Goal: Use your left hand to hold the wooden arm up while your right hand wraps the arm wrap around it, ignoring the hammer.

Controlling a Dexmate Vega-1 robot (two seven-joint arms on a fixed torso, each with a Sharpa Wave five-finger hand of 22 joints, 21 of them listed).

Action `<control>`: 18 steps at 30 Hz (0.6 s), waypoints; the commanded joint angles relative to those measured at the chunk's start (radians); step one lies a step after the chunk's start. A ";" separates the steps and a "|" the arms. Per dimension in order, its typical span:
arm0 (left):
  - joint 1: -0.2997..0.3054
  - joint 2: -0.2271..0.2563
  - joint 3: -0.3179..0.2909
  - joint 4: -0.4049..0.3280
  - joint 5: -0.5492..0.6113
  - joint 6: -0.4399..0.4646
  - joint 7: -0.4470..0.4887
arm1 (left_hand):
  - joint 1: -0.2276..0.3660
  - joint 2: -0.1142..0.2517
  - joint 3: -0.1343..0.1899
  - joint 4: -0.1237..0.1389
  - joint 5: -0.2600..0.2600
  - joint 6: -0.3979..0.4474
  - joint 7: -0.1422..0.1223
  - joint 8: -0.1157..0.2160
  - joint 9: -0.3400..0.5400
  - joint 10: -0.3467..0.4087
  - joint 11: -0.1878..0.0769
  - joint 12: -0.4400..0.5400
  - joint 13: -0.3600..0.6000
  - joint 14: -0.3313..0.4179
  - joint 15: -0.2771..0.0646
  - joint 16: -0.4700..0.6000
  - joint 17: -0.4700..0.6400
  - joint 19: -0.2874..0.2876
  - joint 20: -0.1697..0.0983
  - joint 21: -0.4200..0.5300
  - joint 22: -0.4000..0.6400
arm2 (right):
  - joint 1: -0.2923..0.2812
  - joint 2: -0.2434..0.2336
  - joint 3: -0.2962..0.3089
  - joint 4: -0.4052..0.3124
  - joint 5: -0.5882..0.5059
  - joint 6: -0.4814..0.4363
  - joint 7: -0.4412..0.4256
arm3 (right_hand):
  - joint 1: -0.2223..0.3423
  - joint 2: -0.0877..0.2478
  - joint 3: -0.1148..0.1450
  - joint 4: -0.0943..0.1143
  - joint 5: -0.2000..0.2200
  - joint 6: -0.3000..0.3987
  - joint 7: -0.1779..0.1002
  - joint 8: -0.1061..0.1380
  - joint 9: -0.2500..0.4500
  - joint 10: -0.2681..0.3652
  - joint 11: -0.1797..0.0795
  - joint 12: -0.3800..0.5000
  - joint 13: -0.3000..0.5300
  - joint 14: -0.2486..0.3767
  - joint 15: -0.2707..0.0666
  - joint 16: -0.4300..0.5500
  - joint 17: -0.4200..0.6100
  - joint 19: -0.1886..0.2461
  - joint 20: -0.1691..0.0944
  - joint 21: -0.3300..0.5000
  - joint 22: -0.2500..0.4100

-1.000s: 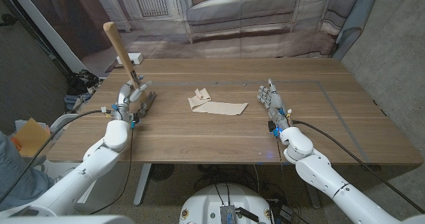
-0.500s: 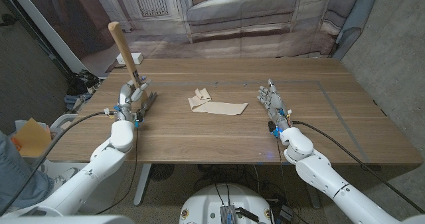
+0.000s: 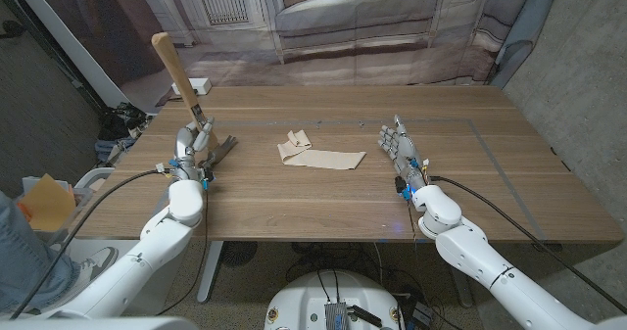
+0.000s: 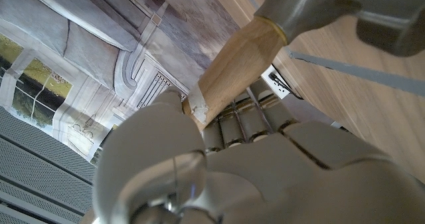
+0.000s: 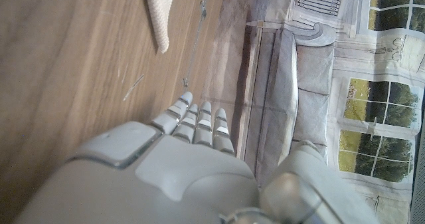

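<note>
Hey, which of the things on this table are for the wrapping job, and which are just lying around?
For the job:
- arm wrap, lying mid-table
- right hand, open, apart from the wrap
- left hand

Not for the job:
- hammer, though the left hand grips it, handle up
- small white box at the table's far edge

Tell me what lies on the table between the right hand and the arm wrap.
Nothing: in the head view only bare wooden tabletop separates the right hand from the beige arm wrap.
</note>
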 commanded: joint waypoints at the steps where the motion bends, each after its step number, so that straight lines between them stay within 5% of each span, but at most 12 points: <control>1: 0.020 0.007 -0.018 -0.074 -0.021 0.056 0.010 | -0.005 0.002 0.038 0.018 0.011 0.008 0.011 -0.009 0.005 0.010 0.014 -0.003 0.001 0.015 0.007 -0.004 0.004 0.019 0.000 0.011 0.001 | 0.010 0.002 0.003 0.016 0.008 0.014 0.017 | 0.010 0.004 0.001 -0.006 0.001 0.010 0.000 -0.003 0.004 0.006 0.000 0.001 0.003 0.008 -0.004 0.004 0.006 0.007 -0.020 -0.001 0.004; 6: 0.029 0.017 -0.029 -0.112 -0.022 0.069 0.009 | -0.009 -0.004 0.088 0.043 0.016 0.047 0.020 -0.005 0.007 0.046 0.018 0.000 0.000 0.054 0.011 0.000 0.001 0.040 -0.008 0.019 -0.004 | 0.004 0.001 0.007 0.015 0.006 0.027 0.016 | 0.010 0.005 0.000 -0.007 0.001 0.010 0.000 -0.003 0.004 0.005 -0.001 0.000 0.003 0.008 -0.004 0.004 0.006 0.007 -0.019 -0.001 0.004; 18: 0.047 0.048 -0.043 -0.195 -0.013 0.117 -0.014 | -0.012 -0.007 0.117 0.052 0.016 0.058 0.021 -0.008 0.008 0.063 0.024 -0.002 0.000 0.069 0.013 -0.002 0.000 0.047 -0.008 0.020 -0.007 | -0.022 -0.016 0.020 -0.005 -0.030 0.050 -0.011 | 0.021 0.014 0.005 -0.012 0.002 0.010 0.003 -0.003 0.004 0.009 -0.003 0.001 0.004 0.012 -0.006 0.004 0.005 0.012 -0.024 -0.001 0.004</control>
